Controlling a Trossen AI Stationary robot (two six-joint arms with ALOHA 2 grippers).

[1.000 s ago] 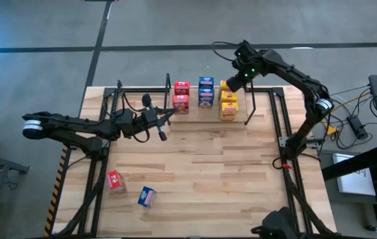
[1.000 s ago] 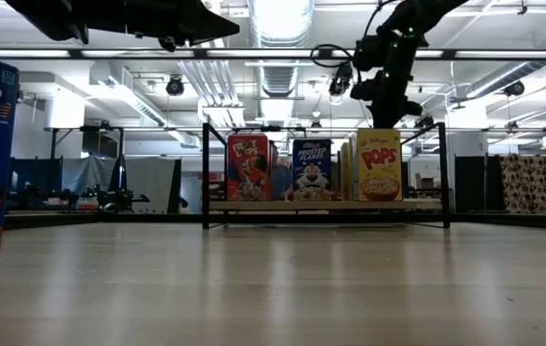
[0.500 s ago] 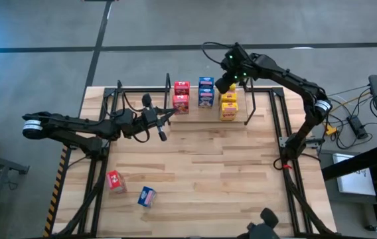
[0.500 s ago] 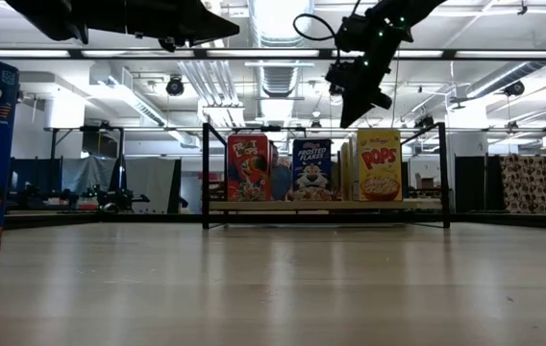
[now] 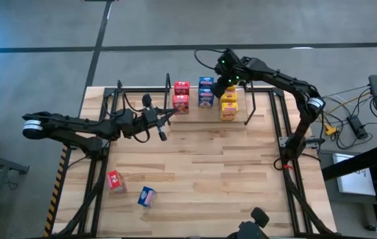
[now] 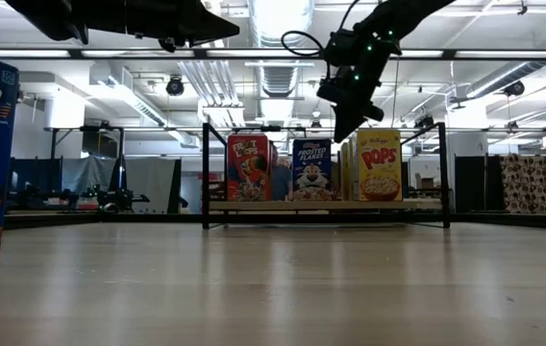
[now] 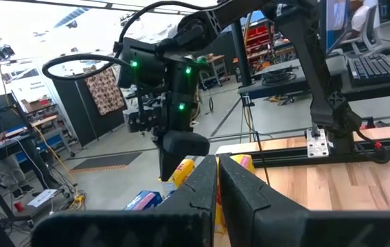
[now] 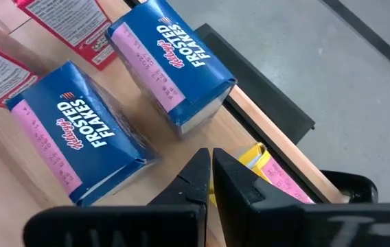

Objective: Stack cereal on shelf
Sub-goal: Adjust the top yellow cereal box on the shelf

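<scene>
Two boxes lie off the shelf [image 5: 249,114]: red box [image 5: 114,180], blue box [image 5: 147,196], nearer the left claw [image 5: 164,135], set apart. Right claw [image 5: 218,88], also closed and empty, hovers above the shelf's blue boxes [image 5: 206,93].

Seven cereal boxes [image 5: 206,93] stand on the shelf [image 5: 258,106] at the table's [image 5: 208,172] far edge; two boxes [image 5: 130,188] lie near-left.
</scene>
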